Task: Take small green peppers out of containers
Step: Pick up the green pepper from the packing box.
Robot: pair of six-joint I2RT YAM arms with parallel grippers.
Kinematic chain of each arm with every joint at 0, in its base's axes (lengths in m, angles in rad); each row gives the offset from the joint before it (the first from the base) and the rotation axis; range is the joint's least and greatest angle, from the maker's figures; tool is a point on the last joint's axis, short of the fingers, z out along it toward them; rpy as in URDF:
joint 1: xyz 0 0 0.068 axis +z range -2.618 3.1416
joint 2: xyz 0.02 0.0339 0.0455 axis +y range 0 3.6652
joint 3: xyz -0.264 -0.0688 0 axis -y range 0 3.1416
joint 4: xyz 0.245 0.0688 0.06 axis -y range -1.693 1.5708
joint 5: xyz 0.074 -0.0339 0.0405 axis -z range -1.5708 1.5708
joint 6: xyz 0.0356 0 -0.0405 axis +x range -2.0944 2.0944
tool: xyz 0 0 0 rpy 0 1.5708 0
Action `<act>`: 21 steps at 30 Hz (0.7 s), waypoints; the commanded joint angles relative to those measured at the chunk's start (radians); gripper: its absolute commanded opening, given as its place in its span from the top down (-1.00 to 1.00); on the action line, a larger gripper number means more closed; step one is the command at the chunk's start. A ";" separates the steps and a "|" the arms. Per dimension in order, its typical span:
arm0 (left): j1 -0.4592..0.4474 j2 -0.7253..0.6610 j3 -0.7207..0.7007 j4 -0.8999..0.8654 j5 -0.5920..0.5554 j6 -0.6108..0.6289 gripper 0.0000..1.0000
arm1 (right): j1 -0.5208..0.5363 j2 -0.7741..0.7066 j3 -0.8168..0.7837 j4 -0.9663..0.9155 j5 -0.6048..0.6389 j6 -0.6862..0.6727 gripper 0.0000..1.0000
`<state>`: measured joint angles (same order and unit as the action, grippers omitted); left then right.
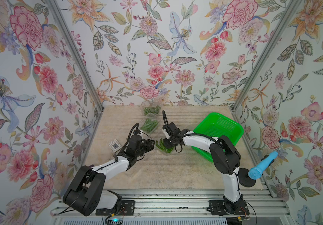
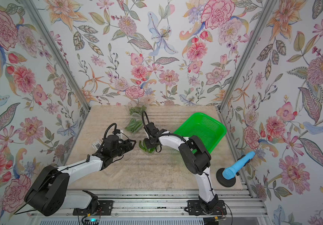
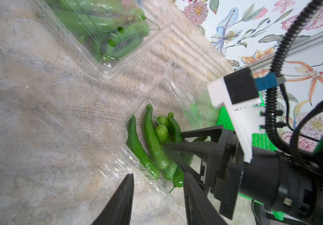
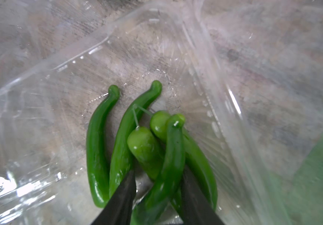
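Jaws of the left gripper [image 3: 157, 175] stand partway apart just beside a corner of an open, clear thin-plastic clamshell container [image 3: 156, 81] and clamp nothing. Jaws of the right gripper [image 4: 158, 171] stand about as wide inside that container, astride a cluster of small green peppers [image 4: 98, 146] that are glossy, slim and hooked at the tip. One black finger [image 4: 121, 194] lies against the cluster on each side, but whether the jaws pinch cannot be told. The peppers lie on the container's floor, mid-way across the mottled beige tabletop [image 1: 156, 171]. Nearest the arm bases, at the right edge, a light-blue microphone-shaped object [image 1: 262, 165] leans from a round black base [image 1: 247, 178]. Level with the left gripper, on its outer side, lies a small clear-sleeved card with a dark square [image 1: 114, 145]. Beyond the right arm sits a large bright-green perforated plastic basket [image 1: 219, 132], tilted in both top views. Farther back, two more clear clamshells packed with peppers lie one behind the other [image 1: 150, 125] [image 1: 152, 110], the farther just before the floral-papered back wall [image 1: 156, 58].
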<state>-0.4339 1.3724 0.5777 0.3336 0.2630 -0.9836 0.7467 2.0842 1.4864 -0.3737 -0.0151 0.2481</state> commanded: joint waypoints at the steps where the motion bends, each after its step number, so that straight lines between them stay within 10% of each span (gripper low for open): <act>1: 0.015 -0.021 -0.011 0.012 0.015 0.016 0.11 | 0.010 0.017 0.031 -0.022 0.014 0.011 0.24; 21: 0.024 -0.018 -0.003 0.006 0.016 0.020 0.11 | 0.002 -0.193 -0.022 -0.069 0.036 -0.013 0.70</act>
<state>-0.4213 1.3685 0.5762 0.3359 0.2810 -0.9833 0.7467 1.9511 1.4837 -0.4137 0.0048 0.2436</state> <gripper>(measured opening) 0.445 0.191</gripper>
